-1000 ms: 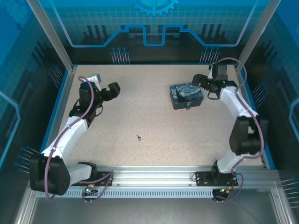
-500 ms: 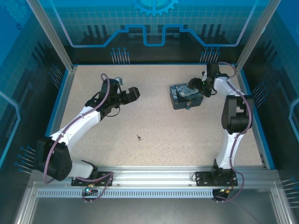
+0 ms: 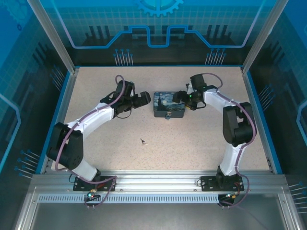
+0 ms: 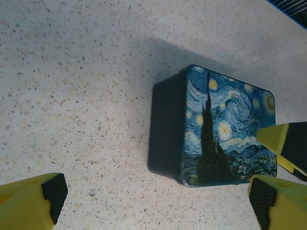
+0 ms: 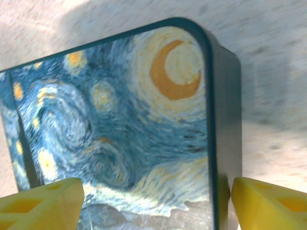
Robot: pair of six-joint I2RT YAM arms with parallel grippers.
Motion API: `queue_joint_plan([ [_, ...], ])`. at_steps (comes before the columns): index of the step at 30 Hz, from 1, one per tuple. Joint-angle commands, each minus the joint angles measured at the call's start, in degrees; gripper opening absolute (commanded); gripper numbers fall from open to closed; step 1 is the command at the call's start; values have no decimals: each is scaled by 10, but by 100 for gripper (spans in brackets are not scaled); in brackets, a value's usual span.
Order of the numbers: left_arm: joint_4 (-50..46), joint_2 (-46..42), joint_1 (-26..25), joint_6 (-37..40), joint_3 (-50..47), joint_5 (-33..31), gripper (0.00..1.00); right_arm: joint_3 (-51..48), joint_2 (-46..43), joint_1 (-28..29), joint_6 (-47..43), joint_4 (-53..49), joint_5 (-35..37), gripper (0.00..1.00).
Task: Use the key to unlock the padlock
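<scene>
1. The left gripper (image 3: 143, 99) has been swinging in from the left. It is now hovering just beside the blue painted box (image 3: 169, 104), with its fingers (image 4: 33, 201) spread wide and holding nothing.
2. The key (image 3: 143, 141) is lying on the table (image 3: 104, 144), nearer the arm bases and well apart from both grippers.
3. The box has been sliding from the right side to the middle, so both arms are reaching it now.
4. The right gripper (image 3: 181, 97) is sitting around the box's right end. It is not squeezing.
5. The top view is showing the key and what looks like the padlock (image 3: 168, 116) on the box's front. The wrist views are giving a close look at the painted lid.
</scene>
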Motion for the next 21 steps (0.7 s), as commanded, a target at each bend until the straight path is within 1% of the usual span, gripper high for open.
queue_joint_plan([
  [1, 17, 20, -5, -12, 22, 14, 99, 36, -16, 22, 32, -23, -8, 86],
  [3, 18, 34, -5, -12, 29, 12, 99, 42, -11, 31, 36, -30, 1, 89],
  [6, 22, 58, -5, -11, 44, 16, 99, 50, 1, 35, 48, -30, 6, 90],
  [13, 28, 137, -5, 11, 112, 36, 99, 116, 61, 53, 51, -51, 15, 89],
  [16, 24, 169, -5, 6, 144, 50, 99, 142, 81, 66, 50, -63, 18, 89],
  [18, 34, 179, -5, -6, 148, 61, 99, 149, 86, 76, 51, -63, 20, 88],
  [21, 62, 173, -5, -23, 123, 70, 99, 151, 88, 93, 54, -63, 25, 88],
])
